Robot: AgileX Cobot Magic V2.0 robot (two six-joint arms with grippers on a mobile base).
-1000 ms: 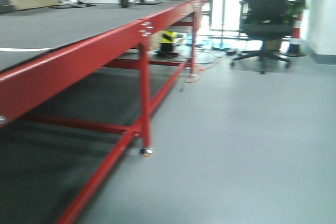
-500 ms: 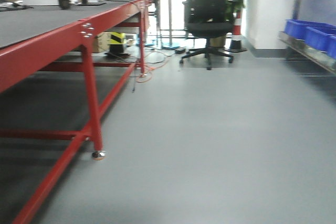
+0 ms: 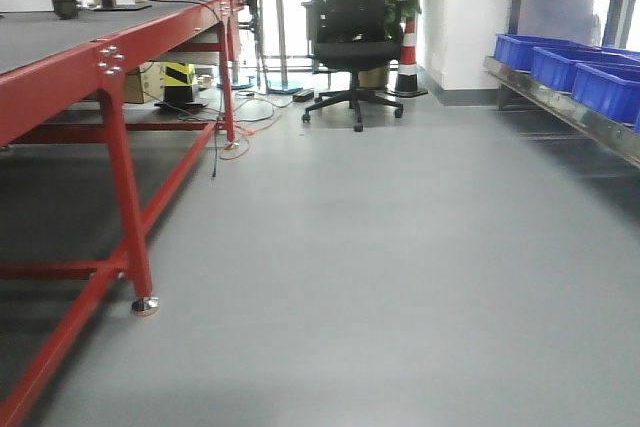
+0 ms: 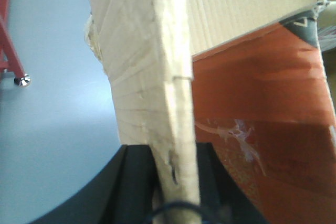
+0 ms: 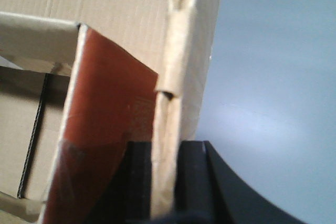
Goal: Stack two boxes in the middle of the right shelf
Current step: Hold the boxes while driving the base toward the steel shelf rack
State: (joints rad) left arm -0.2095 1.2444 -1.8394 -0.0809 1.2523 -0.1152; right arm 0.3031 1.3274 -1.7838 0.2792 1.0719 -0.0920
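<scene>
Grey floor (image 3: 400, 247) stretches down the room, with a red-framed table (image 3: 60, 82) along the left and a black office chair (image 3: 350, 7) at the far end. The right shelf (image 3: 580, 119), a steel rack carrying blue bins (image 3: 560, 65), runs along the right edge. The cardboard box (image 4: 173, 77) shows only in the wrist views.

The left hand (image 4: 176, 195) is closed on the edge of one tan box wall, a black finger (image 4: 134, 182) pressed to each side. The wall stands straight out from between them, and an orange-red flap (image 4: 262, 103) lies just beside it on the inner side.

The right hand (image 5: 165, 187) grips a box wall (image 5: 184, 51) the same way, its fingers (image 5: 139, 182) tight against both faces. More orange-red flap (image 5: 110, 129) lies to its left and bare floor to its right. Whether both hands hold one box cannot be told.
</scene>
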